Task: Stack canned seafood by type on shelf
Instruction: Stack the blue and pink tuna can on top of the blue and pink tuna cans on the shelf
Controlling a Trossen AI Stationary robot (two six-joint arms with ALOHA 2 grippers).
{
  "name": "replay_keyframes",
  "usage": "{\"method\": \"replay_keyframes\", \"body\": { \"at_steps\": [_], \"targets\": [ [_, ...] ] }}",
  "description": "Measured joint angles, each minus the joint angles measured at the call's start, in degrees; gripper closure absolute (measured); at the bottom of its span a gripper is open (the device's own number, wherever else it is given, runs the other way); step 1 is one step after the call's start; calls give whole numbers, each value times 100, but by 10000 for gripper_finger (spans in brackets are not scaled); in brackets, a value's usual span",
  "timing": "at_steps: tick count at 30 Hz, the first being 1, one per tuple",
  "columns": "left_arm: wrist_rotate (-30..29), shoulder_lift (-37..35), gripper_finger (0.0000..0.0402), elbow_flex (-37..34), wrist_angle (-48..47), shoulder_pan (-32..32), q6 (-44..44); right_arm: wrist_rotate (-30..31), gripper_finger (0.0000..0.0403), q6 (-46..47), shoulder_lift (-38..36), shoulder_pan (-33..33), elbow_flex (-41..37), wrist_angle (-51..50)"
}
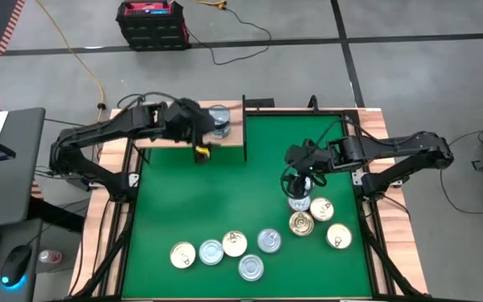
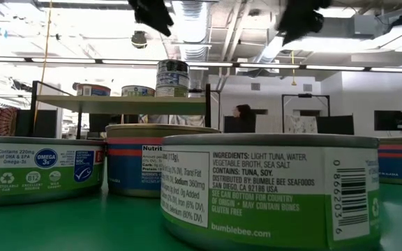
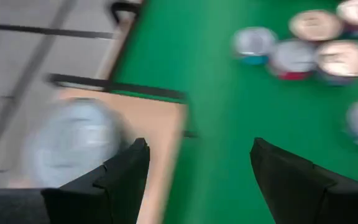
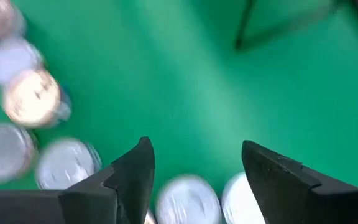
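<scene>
The left gripper (image 1: 201,134) hangs over the shelf (image 1: 233,134) at the far edge of the green mat (image 1: 225,201). Its fingers (image 3: 126,171) stand apart with nothing between them. Just beside it, a stack of tins (image 1: 218,119) sits on the shelf board. In the low view this stack (image 2: 172,78) stands three tins high, with two single tins (image 2: 137,90) farther along the shelf top (image 2: 117,100).

The right gripper (image 1: 300,180) hangs above the mat on the right side, directly over a silver-lidded tin (image 1: 298,202). Its fingers (image 4: 135,171) are spread, and nothing is gripped. In the right wrist view, the silver lid (image 4: 188,199) shows between the fingertips, below them and apart from them.

Loose tins lie on the mat in two groups. Near the right gripper are three gold-lidded tins (image 1: 321,209) close together, touching or nearly touching. Along the near edge is a row of five: a gold-lidded tin (image 1: 182,254) at one end, then a silver one (image 1: 211,251), a pale gold one (image 1: 234,243), a silver one (image 1: 251,268) and another silver one (image 1: 268,241).

In the low view a green-labelled tuna tin (image 2: 271,188) fills the foreground, with a blue-and-red-labelled tin (image 2: 152,160) behind it.
</scene>
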Motion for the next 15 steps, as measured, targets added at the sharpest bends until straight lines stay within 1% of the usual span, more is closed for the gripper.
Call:
{"method": "replay_keyframes", "body": {
  "at_steps": [2, 4, 7, 10, 12, 15],
  "targets": [
    [199, 3, 139, -29, 48, -360, -350, -353, 139, -64, -16, -267, -151, -310],
    [381, -5, 143, -207, 409, -784, -637, -697, 147, -202, -69, -539, -447, -421],
    [431, 3, 151, -682, 1303, -1439, -996, -1225, 162, -351, -91, -960, -1002, -385],
    [435, 8, 158, -1299, 2486, -1977, -1510, -1750, 178, -450, -81, -1303, -1572, -243],
    [419, 1, 164, -1737, 3242, -2241, -1900, -1878, 188, -448, -85, -1494, -1853, -167],
    [106, 8, 174, -2360, 4054, -2561, -2559, -1878, 201, -348, -83, -1731, -2126, -222]
  ]
}}
